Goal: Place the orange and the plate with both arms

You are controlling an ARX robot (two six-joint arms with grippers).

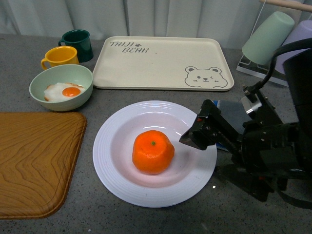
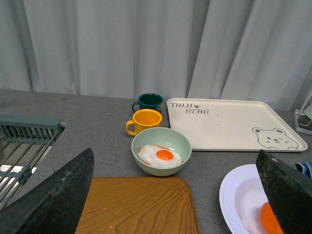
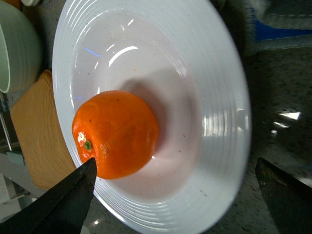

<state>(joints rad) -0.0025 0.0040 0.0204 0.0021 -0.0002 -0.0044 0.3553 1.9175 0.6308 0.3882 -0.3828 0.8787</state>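
Note:
The orange (image 1: 153, 151) sits in the middle of the white ribbed plate (image 1: 112, 146) on the grey counter. My right gripper (image 1: 200, 132) is open and empty, its fingers over the plate's right rim, a little right of the orange. In the right wrist view the orange (image 3: 116, 133) lies in the plate (image 3: 214, 97) between the spread fingertips (image 3: 68, 195). My left gripper (image 2: 175, 195) is open and empty, out of the front view; it hovers above the wooden board (image 2: 136, 204), with the plate (image 2: 239, 195) and a sliver of orange (image 2: 269, 219) at one side.
A wooden board (image 1: 34, 161) lies left of the plate. A pale green bowl with a fried egg (image 1: 61, 87), a yellow mug (image 1: 61, 57) and a dark green mug (image 1: 78, 45) stand at the back left. The beige bear tray (image 1: 161, 63) lies behind. A cup rack (image 1: 273, 39) is at the right.

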